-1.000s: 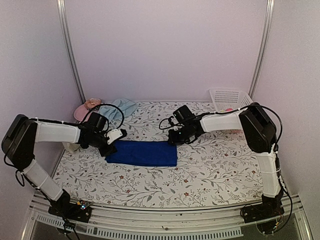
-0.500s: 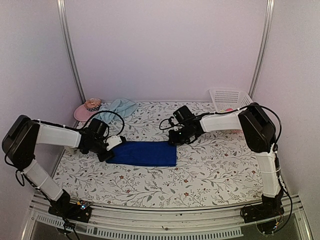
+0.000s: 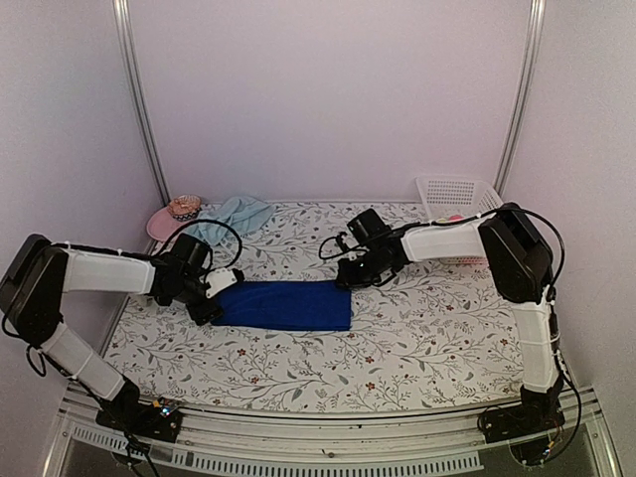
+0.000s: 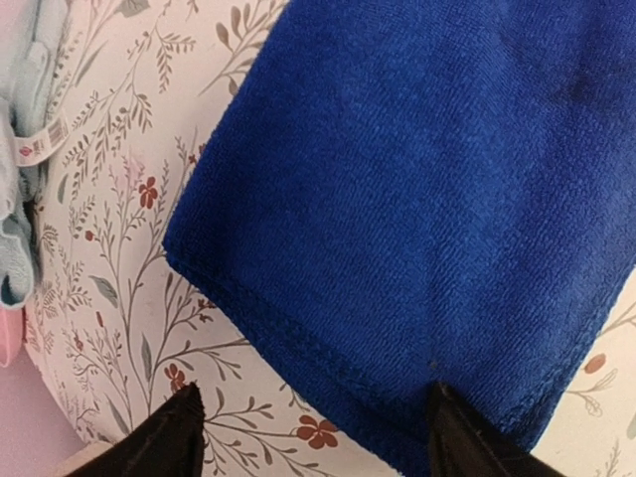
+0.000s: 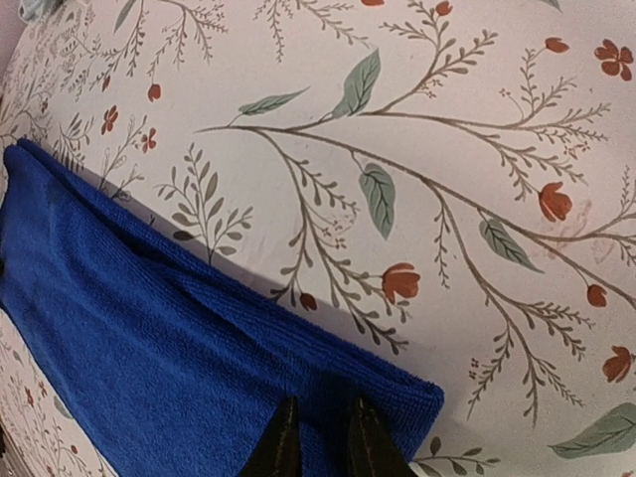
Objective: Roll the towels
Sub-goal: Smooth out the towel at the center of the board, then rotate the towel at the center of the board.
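Note:
The royal blue towel [image 3: 285,305] lies flat, folded into a long strip, in the middle of the table. My left gripper [image 3: 212,300] is open low at its left end. In the left wrist view [image 4: 314,437] one fingertip [image 4: 449,427] rests on the towel [image 4: 417,189] near its hem, and the other is over bare table. My right gripper [image 3: 344,282] is at the towel's far right corner. In the right wrist view [image 5: 321,442] its fingers are nearly together, over the towel [image 5: 149,348]. The pale aqua towel [image 3: 237,213] lies crumpled at the back left, and its edge shows in the left wrist view [image 4: 20,149].
A pink plate with a bowl sits at the back left beside the aqua towel. A white mesh basket [image 3: 455,197] stands at the back right. The table has a floral cloth [image 3: 417,328], and enclosure walls stand close on three sides.
My left gripper has dropped and moved toward the near left, down to the blue towel's left end. The right gripper has stayed at the far right corner.

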